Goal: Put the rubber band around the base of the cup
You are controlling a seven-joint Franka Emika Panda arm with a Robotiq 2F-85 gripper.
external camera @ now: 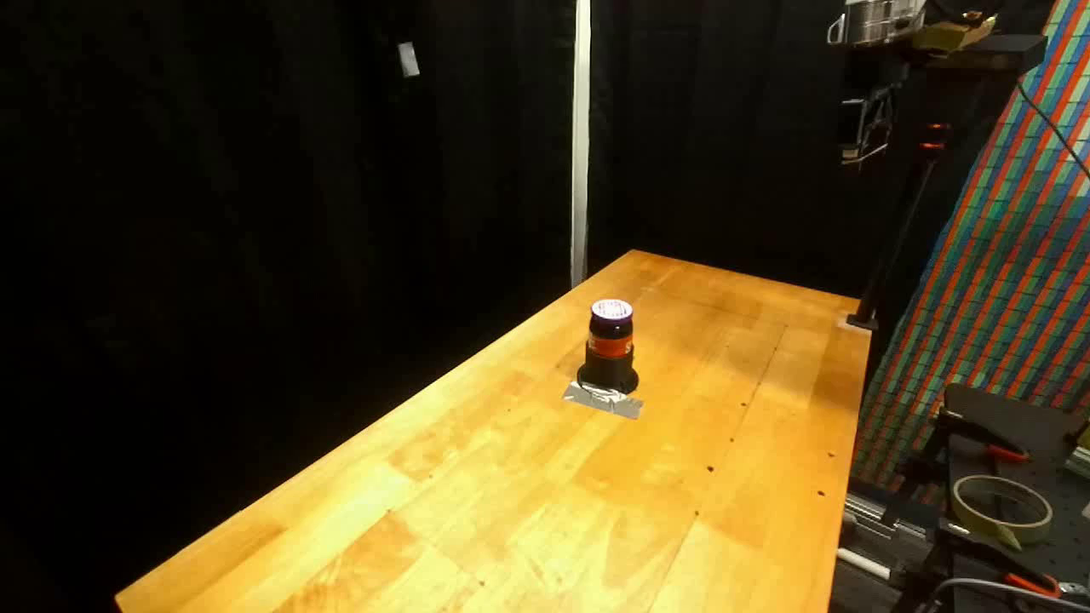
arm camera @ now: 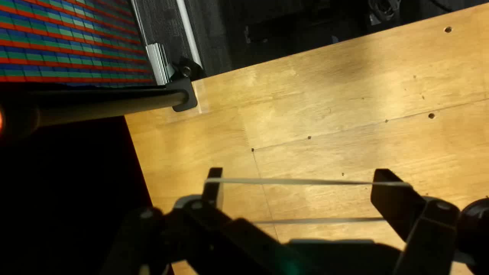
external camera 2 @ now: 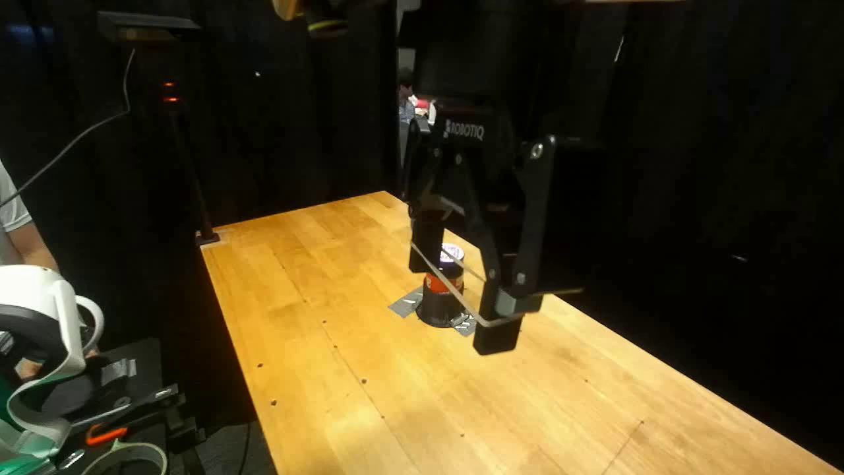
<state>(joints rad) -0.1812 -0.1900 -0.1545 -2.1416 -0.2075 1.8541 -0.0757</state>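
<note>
The cup, a short dark cylinder with an orange-red stripe and a white top, stands upright on the wooden table in both exterior views (external camera: 610, 345) (external camera 2: 438, 309). My gripper (external camera 2: 461, 297) is open, pointing down and above the table. In that exterior view it partly covers the cup, but seems nearer the camera. The thin pale rubber band (external camera 2: 455, 291) is stretched around both fingers. The wrist view shows the open gripper (arm camera: 300, 177) and two strands of the rubber band (arm camera: 294, 181) spanning the fingers. I cannot make out the cup there.
Grey tape (external camera: 600, 402) lies on the wooden table (external camera: 545, 502) at the cup's foot. A black pole (arm camera: 149, 101) stands at a table corner. A side stand with a tape roll (external camera: 1003, 509) is beside the table. A person (external camera 2: 20, 231) is at the edge.
</note>
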